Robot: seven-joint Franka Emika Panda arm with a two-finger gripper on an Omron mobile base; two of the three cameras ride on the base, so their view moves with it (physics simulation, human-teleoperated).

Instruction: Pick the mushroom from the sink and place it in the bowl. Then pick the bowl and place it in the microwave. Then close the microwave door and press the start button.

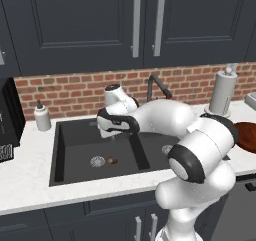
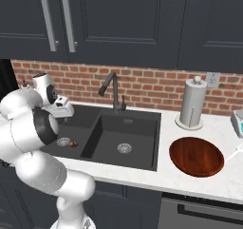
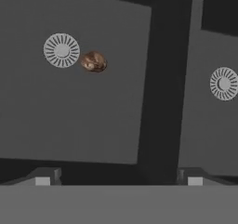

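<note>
We see the mushroom (image 3: 94, 61) lying on the floor of the sink's (image 1: 65, 135) left basin, just beside the round silver drain (image 3: 61, 50). Our gripper (image 3: 118, 181) hangs above that basin, fingers spread wide and empty. The bowl (image 2: 197, 157) sits on the counter right of the sink.

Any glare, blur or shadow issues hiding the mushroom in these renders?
Left base view: flat even light, mushroom sharp beside the drain, no glare. Right base view: the arm crowds it, mushroom tiny but readable. Hand view: soft, low contrast, dark sink floor, mushroom still distinct; open gripper tips at bottom.
</note>
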